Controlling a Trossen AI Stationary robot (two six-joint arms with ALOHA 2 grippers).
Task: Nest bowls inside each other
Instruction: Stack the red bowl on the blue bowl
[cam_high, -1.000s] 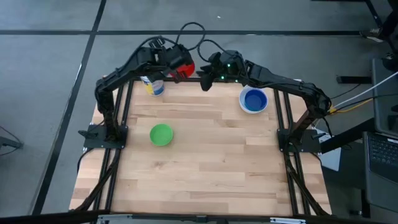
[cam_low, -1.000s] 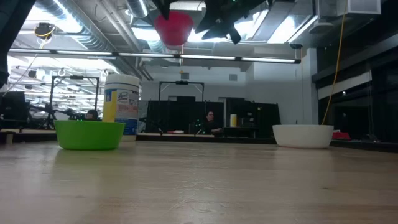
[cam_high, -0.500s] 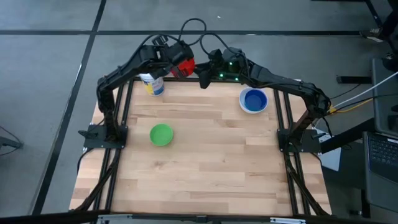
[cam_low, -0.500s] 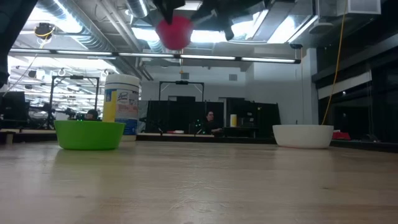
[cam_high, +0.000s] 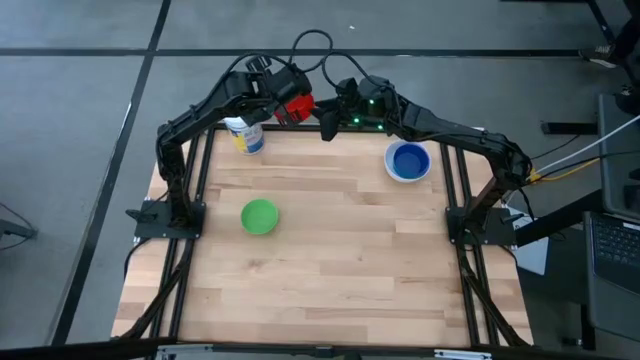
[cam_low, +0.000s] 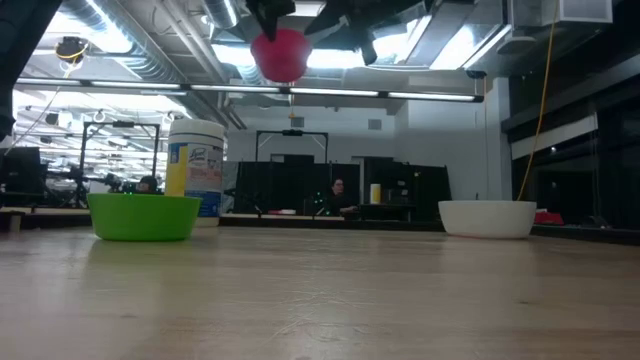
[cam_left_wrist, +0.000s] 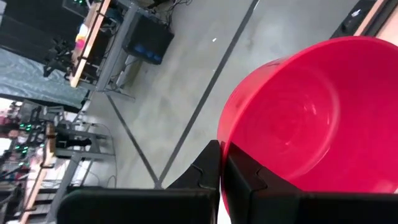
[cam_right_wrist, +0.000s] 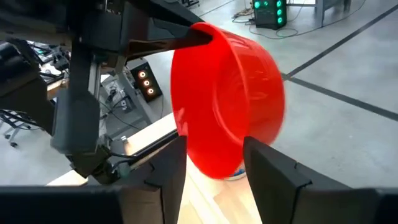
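A red bowl (cam_high: 298, 104) hangs high over the table's far edge, with my left gripper (cam_left_wrist: 222, 152) shut on it. My right gripper (cam_right_wrist: 214, 146) faces it at the same height, open. Its fingers frame the bowl's lower part in the right wrist view. The low view shows a gap between the fingers (cam_low: 364, 48) and the red bowl (cam_low: 281, 52). A green bowl (cam_high: 260, 216) rests on its base at the table's left. A dark blue bowl (cam_high: 408, 160) sits inside a white bowl (cam_low: 488, 218) at the far right. My left gripper pinches the red bowl's rim (cam_left_wrist: 225, 144), one finger outside the wall and one finger (cam_left_wrist: 244, 182) inside it. The bowl is lifted clear of the table and tipped on its side, with its open mouth turned toward the left wrist.
A cylindrical container with a white lid (cam_high: 247, 135) stands at the far left of the wooden table (cam_high: 350, 270), just below my left arm. The table's middle and near half are bare wood. Black frame rails run along both sides.
My right gripper has tipped its fingers up a little in front of the red bowl. The bowl stays high in my left gripper's hold.
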